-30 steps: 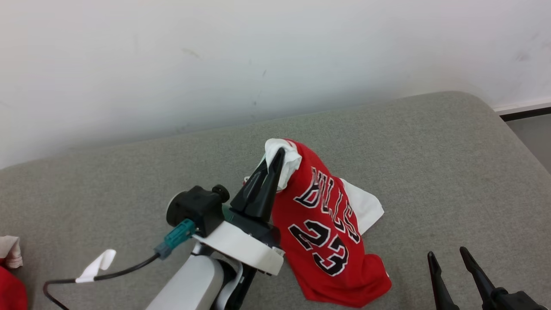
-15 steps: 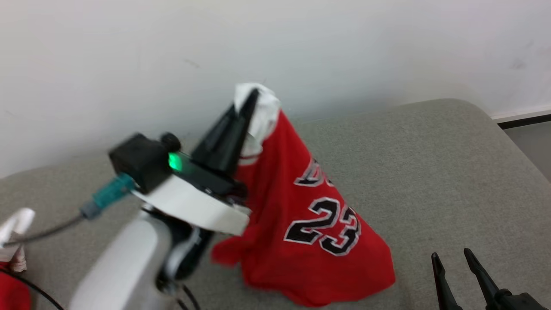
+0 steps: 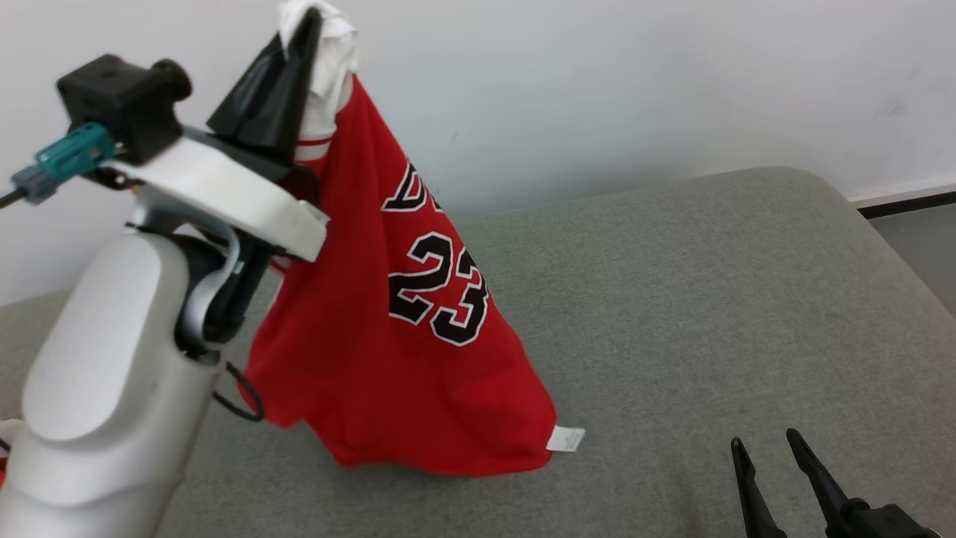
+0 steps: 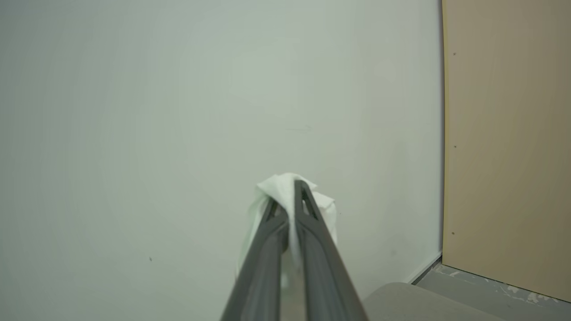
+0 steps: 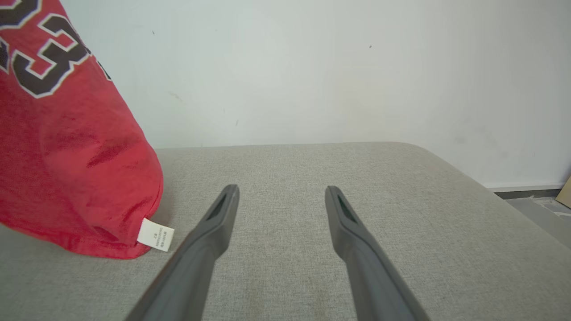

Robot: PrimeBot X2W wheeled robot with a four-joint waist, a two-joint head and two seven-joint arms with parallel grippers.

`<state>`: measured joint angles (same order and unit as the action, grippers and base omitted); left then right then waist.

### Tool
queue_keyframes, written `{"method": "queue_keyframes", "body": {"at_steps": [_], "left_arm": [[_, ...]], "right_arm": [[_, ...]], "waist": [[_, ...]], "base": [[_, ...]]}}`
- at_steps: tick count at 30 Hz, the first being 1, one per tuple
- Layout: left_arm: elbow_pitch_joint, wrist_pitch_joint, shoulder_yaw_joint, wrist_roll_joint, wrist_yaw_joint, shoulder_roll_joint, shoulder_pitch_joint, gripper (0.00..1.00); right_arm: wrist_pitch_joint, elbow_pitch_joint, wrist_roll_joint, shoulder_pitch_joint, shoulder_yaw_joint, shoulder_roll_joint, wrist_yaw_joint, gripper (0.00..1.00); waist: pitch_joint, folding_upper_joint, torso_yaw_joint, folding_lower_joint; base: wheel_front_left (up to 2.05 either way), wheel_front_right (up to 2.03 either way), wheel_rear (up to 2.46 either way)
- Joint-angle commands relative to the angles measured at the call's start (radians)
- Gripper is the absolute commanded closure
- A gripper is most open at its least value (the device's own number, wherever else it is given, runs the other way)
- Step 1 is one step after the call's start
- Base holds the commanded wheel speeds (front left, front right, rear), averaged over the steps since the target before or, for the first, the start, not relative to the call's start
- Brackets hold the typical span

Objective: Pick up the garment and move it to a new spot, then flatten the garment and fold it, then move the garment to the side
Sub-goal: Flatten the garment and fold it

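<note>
Low in the right corner of the head view, the right tool (image 3: pixel 763 439) hovers over the grey fabric-covered table (image 3: pixel 709 299), its two fingers spread wide with nothing between them. Just left of it, a red Bulls jersey (image 3: pixel 388 351) numbered 23 touches the table with its hem, a small white label (image 3: pixel 565 438) at the corner. The jersey hangs from the upper left, where the left tool (image 3: pixel 306 22) pinches its white fabric tight, against the pale wall (image 3: pixel 597 90).
</note>
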<state>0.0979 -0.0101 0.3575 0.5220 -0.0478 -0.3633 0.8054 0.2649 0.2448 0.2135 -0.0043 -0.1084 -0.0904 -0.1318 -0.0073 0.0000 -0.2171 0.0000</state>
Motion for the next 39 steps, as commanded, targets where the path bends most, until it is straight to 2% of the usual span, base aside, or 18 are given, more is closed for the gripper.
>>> {"method": "queue_keyframes", "body": {"at_steps": [1,4,7,8,11,15,21,26,27,28,34,39], "left_arm": [[0.022,-0.001,0.018,-0.002,-0.012,0.019,0.023,1.00],[0.052,0.010,0.052,0.001,-0.011,0.067,0.034,1.00],[0.077,0.022,0.108,0.009,-0.013,0.144,0.001,1.00],[0.077,0.022,0.108,0.009,-0.013,0.144,0.001,1.00],[0.107,0.033,0.173,0.031,-0.022,0.231,-0.033,1.00],[0.160,0.063,0.266,0.048,-0.031,0.293,-0.074,1.00],[0.239,0.092,0.437,0.096,-0.028,0.311,-0.093,1.00],[0.248,0.134,0.605,0.172,0.009,0.311,-0.066,1.00],[0.248,0.145,0.632,0.187,0.017,0.311,-0.058,0.56],[0.248,0.153,0.664,0.204,0.021,0.311,-0.053,0.00],[0.276,0.190,0.777,0.277,0.058,0.311,-0.021,0.00],[0.288,0.199,0.821,0.315,0.077,0.311,-0.017,0.00]], "right_arm": [[-0.001,0.003,0.001,-0.010,-0.002,-0.004,0.002,0.00],[-0.001,0.005,0.005,-0.012,-0.006,-0.007,0.002,0.00],[-0.001,0.007,0.006,-0.015,-0.008,-0.006,0.002,0.00],[-0.001,0.007,0.006,-0.015,-0.008,-0.006,0.002,0.00],[-0.001,0.011,0.007,-0.020,-0.017,-0.004,0.002,0.00],[-0.001,0.021,0.009,-0.044,-0.039,0.005,0.002,0.00],[-0.001,0.031,0.016,-0.067,-0.063,0.014,0.002,0.00],[-0.001,0.035,0.023,-0.072,-0.058,0.021,0.002,0.00],[-0.001,0.035,0.023,-0.073,-0.060,0.023,0.002,0.00],[-0.001,0.034,0.024,-0.074,-0.060,0.025,0.002,0.00],[-0.001,0.027,0.027,-0.065,-0.048,0.033,0.002,0.00],[-0.001,0.018,0.021,-0.046,-0.021,0.035,0.002,0.00]], "waist": [[0.003,0.0000,-0.007,0.0000],[0.006,0.0000,-0.017,0.0000],[0.011,0.0000,-0.026,0.0000],[0.011,0.0000,-0.026,0.0000],[0.019,0.0000,-0.039,0.0000],[0.033,0.0000,-0.072,0.0000],[0.055,0.0000,-0.139,0.0000],[0.081,0.0000,-0.184,0.0000],[0.087,0.0000,-0.191,0.0000],[0.092,0.0000,-0.197,0.0000],[0.109,0.0000,-0.204,0.0000],[0.110,0.0000,-0.178,0.0000]], "base": [[0.00,0.00,0.00],[0.00,0.00,0.00],[0.00,0.00,0.00],[0.00,0.00,0.00],[0.00,0.00,0.00],[0.00,0.00,0.00],[0.00,0.00,0.00],[0.00,0.00,0.00],[0.00,0.00,0.00],[0.00,0.00,0.00],[0.00,0.00,0.00],[0.00,0.00,0.00]]}}
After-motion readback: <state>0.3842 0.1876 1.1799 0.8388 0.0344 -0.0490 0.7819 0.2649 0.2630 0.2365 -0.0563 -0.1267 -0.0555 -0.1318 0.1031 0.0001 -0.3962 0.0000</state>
